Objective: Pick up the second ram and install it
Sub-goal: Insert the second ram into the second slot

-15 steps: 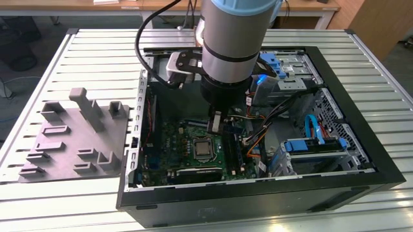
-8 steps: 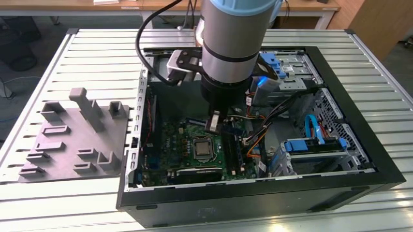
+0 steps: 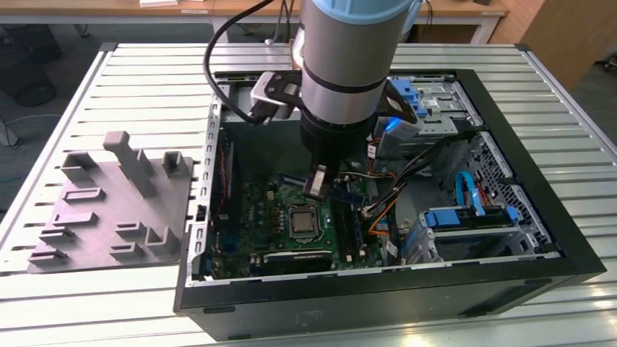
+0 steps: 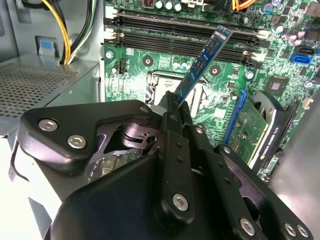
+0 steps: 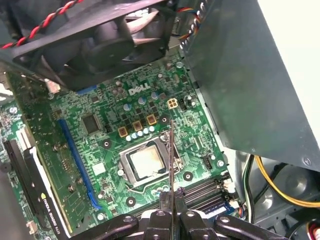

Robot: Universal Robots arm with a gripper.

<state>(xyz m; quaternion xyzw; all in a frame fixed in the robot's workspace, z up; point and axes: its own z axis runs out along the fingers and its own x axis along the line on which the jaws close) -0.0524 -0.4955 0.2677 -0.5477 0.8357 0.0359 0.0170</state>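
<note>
The pincer (image 4: 176,103) is closed on the second ram (image 4: 202,62) and grips it near its middle between two black fingers, so the stick points out over the green motherboard (image 4: 145,62). In the second wrist view one end of it appears in front of the long black memory slots (image 4: 165,22); whether it touches them I cannot tell. In the first wrist view the stick shows its thin edge beside the CPU socket (image 5: 145,162). All this is inside the open computer case (image 3: 386,303), which lies on the slatted table (image 3: 144,79).

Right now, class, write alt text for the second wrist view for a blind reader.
A black metal claw grips the middle of a thin blue-green memory stick, held tilted over a green motherboard. One end points toward the long black memory slots.
</note>
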